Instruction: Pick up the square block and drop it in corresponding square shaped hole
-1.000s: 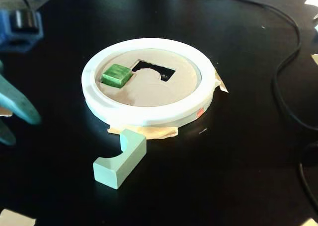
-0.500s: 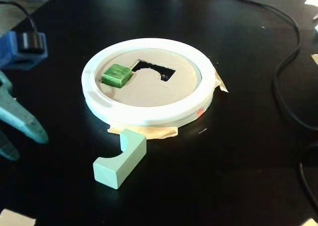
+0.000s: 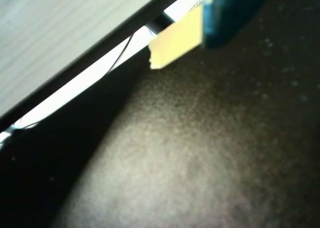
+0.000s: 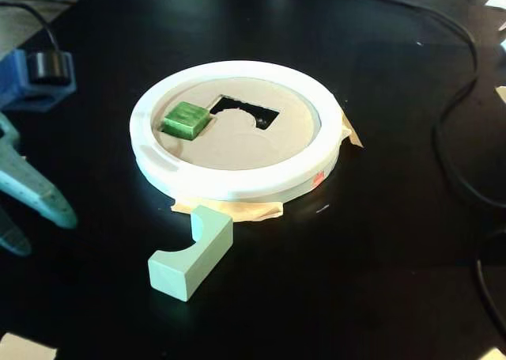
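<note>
In the fixed view a green square block (image 4: pixel 186 119) lies flat on the brown lid (image 4: pixel 237 142) inside a white ring (image 4: pixel 237 182). It sits just left of a dark cut-out hole (image 4: pixel 241 111) and is not in it. My gripper (image 4: pixel 46 235) is at the left edge, well away from the ring. Its two teal fingers (image 4: pixel 43 198) are spread apart with nothing between them. The wrist view shows mostly black table (image 3: pixel 200 153) and a blurred blue part (image 3: pixel 235 12) with yellow tape (image 3: pixel 175 40). The block is not visible there.
A pale green block with a curved notch (image 4: pixel 190 253) lies in front of the ring. Tape (image 4: pixel 237 211) sticks out from under the ring. A black cable (image 4: pixel 458 138) runs along the right side. The table edge (image 3: pixel 100 52) and floor show in the wrist view.
</note>
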`<state>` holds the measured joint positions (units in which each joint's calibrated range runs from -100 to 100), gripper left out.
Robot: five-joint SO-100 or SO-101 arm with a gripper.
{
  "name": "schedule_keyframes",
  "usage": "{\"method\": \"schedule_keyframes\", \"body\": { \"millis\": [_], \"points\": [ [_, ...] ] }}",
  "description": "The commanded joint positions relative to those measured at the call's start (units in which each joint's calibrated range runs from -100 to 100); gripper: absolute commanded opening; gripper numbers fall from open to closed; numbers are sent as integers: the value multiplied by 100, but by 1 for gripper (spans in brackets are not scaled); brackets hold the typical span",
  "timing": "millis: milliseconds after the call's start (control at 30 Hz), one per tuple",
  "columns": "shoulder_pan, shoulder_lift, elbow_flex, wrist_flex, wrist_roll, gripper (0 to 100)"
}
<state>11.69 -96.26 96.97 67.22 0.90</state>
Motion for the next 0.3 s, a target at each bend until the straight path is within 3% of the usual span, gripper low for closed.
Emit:
{"method": "schedule_keyframes", "body": {
  "millis": [0,267],
  "points": [
    [-58,-43,-7,-134,34,81],
    [-20,-43,-7,-134,34,81]
  ]
}}
